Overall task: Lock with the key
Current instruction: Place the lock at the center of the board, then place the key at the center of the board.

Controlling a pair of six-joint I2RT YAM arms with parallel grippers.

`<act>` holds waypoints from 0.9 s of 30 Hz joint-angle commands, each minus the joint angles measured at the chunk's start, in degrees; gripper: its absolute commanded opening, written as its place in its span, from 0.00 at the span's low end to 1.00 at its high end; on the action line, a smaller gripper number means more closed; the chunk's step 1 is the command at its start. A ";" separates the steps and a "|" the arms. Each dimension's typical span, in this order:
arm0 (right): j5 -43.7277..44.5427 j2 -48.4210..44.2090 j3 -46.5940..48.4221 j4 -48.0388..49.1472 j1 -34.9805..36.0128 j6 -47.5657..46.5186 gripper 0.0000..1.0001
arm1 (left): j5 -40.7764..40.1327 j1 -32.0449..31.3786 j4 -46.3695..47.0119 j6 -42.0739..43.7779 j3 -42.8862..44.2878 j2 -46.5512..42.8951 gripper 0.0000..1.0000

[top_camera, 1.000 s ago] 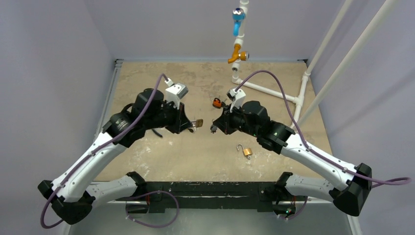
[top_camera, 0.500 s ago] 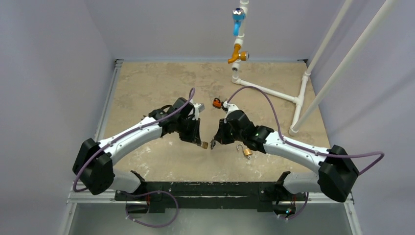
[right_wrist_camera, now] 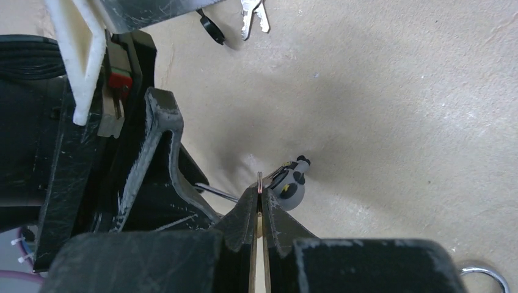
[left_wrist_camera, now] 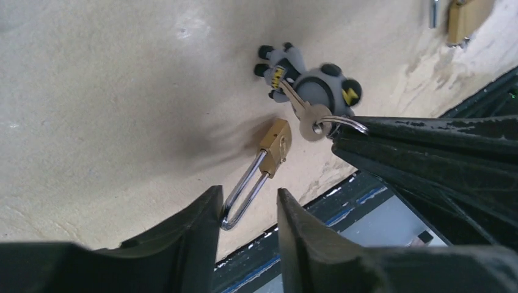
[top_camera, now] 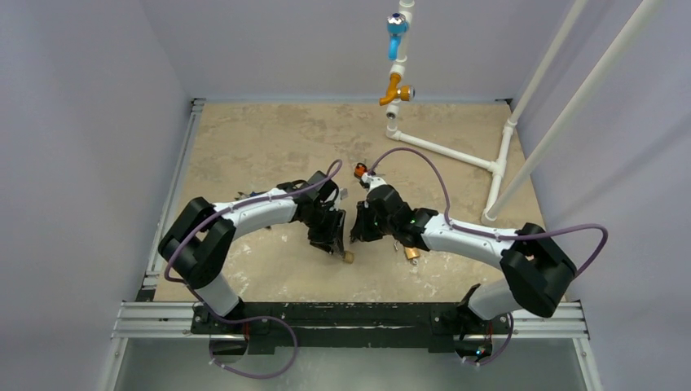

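Note:
A brass padlock point(left_wrist_camera: 276, 142) with an open steel shackle lies on the table; it also shows in the top view point(top_camera: 348, 257). My left gripper point(left_wrist_camera: 247, 204) is open, and the shackle's bend lies between its fingers, touching the left finger point(left_wrist_camera: 204, 213). My right gripper point(right_wrist_camera: 259, 194) is shut on the key ring point(left_wrist_camera: 343, 122). A silver key point(left_wrist_camera: 307, 117) and a grey panda charm point(right_wrist_camera: 292, 187) hang from the ring, just beyond the padlock body. In the top view both grippers, left point(top_camera: 336, 243) and right point(top_camera: 355, 236), are low and nearly touching at the table's middle.
A second brass padlock point(top_camera: 411, 253) lies just right of the right gripper. Loose keys with a black fob point(right_wrist_camera: 251, 17) and an orange-tagged item point(top_camera: 359, 170) lie behind. A white pipe frame point(top_camera: 456, 152) with valves stands at the back right. The table's front rail point(top_camera: 350, 314) is close.
Both arms came down and toward the near edge. The padlock, held in the air by the left gripper, now lies on the table with the left jaws open around its shackle.

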 commanded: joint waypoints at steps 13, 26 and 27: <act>-4.74 5.93 3.83 4.51 1.70 0.18 0.00 | -19.45 5.58 -10.15 2.56 3.21 -18.44 0.65; -4.20 12.55 7.77 4.96 3.52 4.11 0.07 | -15.90 5.53 -9.44 7.90 -1.22 -32.89 0.78; -3.65 12.35 8.04 4.29 3.52 4.47 0.13 | -15.88 5.45 -9.05 8.06 -1.67 -33.65 0.80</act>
